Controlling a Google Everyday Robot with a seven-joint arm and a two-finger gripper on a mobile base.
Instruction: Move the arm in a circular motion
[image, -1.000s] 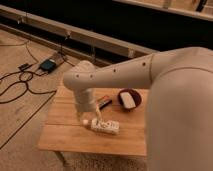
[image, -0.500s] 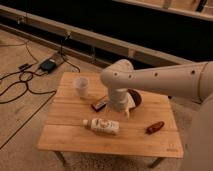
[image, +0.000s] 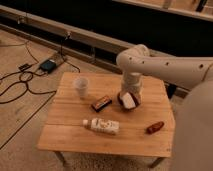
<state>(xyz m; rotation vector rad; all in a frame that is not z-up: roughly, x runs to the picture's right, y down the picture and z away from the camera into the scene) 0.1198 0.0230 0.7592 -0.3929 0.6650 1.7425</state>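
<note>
The arm (image: 165, 67) has swung right; its gripper (image: 131, 95), grip state unclear, hangs over the table (image: 65, 135).

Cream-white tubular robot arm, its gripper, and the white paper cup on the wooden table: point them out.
Cream-white tubular robot arm (image: 165, 64): camera view, on the horizontal segment with dark holes.
Gripper (image: 129, 100): camera view, at the arm's lower end, low over the table's right half.
White paper cup (image: 81, 86): camera view, on its side wall.

Cream-white arm (image: 165, 64) (small dark holes dotted along it) ends in a pale gripper (image: 131, 98) over the light wood-grain counter (image: 65, 135); white cup (image: 81, 86); white bottle (image: 102, 125); reddish-brown oblong item (image: 155, 127); dark bar (image: 101, 103).
</note>
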